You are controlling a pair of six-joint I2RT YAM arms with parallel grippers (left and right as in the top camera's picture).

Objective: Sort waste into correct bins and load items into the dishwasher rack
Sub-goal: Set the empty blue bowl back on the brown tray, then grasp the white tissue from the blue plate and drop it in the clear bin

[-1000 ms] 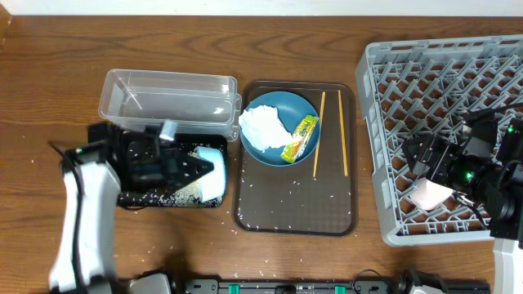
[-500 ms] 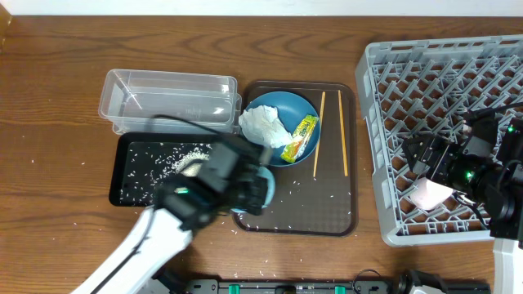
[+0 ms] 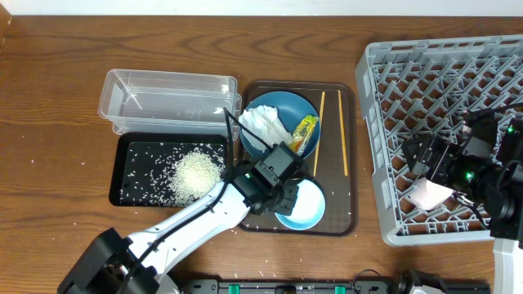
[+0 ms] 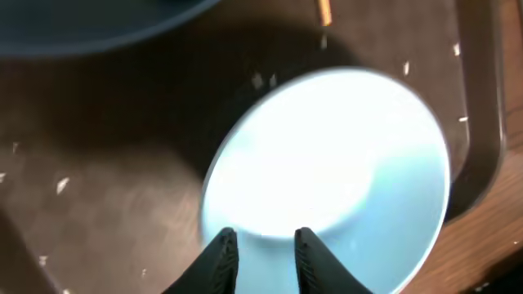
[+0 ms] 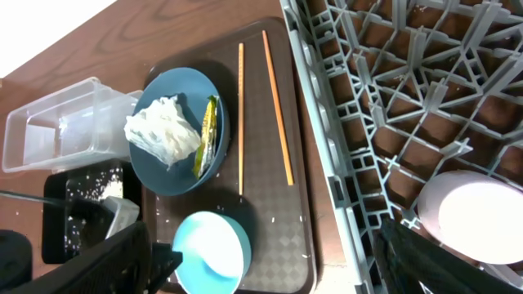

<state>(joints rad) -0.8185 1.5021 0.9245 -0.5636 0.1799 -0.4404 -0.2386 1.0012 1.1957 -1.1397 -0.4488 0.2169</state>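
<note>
My left gripper (image 3: 284, 194) is opening over the white bowl (image 3: 302, 204), which sits upright on the brown tray and fills the left wrist view (image 4: 327, 163). The dark-blue plate (image 3: 282, 106) holds the white napkin (image 3: 263, 126) and the yellow-green wrapper (image 3: 301, 136). Two chopsticks (image 3: 319, 135) lie to its right. Rice (image 3: 196, 171) is heaped in the black tray (image 3: 131, 167), in front of the clear tub (image 3: 167, 98). My right gripper (image 5: 270, 253) is open over the grey rack (image 3: 441, 90), beside the pinkish cup (image 5: 474, 216). The green cup is out of view.
The brown serving tray (image 3: 335, 212) lies between the black tray and the rack. Loose rice grains are scattered on it and on the wooden table (image 3: 49, 82) along the front edge.
My left arm swung right from the black tray, carrying the bowl onto the front of the brown tray. A heap of rice now lies in the black tray. The right arm has not moved.
</note>
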